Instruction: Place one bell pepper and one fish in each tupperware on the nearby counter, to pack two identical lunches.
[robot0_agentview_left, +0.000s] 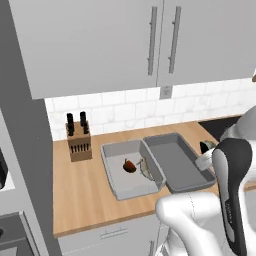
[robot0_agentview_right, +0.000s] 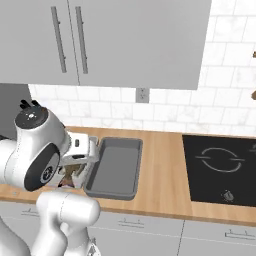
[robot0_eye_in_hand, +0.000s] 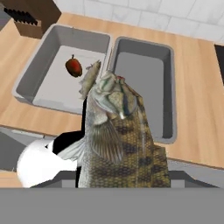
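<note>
A grey-brown fish (robot0_eye_in_hand: 118, 140) fills the hand view, and my gripper (robot0_agentview_right: 75, 166) is shut on it, its fingertips hidden behind the body. It hangs above the counter (robot0_agentview_left: 85, 200), over the front part of the darker tupperware (robot0_eye_in_hand: 146, 78), whose floor is bare. The lighter tupperware (robot0_eye_in_hand: 52, 74) lies just left of it, rims touching. Inside that one sit a red bell pepper (robot0_eye_in_hand: 73, 66) and a second fish (robot0_eye_in_hand: 89, 76) leaning on its right wall. From the left base camera, the pepper (robot0_agentview_left: 129, 166) and fish (robot0_agentview_left: 145, 169) are in the lighter tray (robot0_agentview_left: 117, 187).
A wooden knife block (robot0_agentview_left: 79, 141) stands against the tiled backsplash, left of the trays. A black cooktop (robot0_agentview_right: 220, 165) is set into the counter to the right. Wall cabinets (robot0_agentview_left: 150, 40) hang overhead. My own arm hides the lighter tray in the right base view.
</note>
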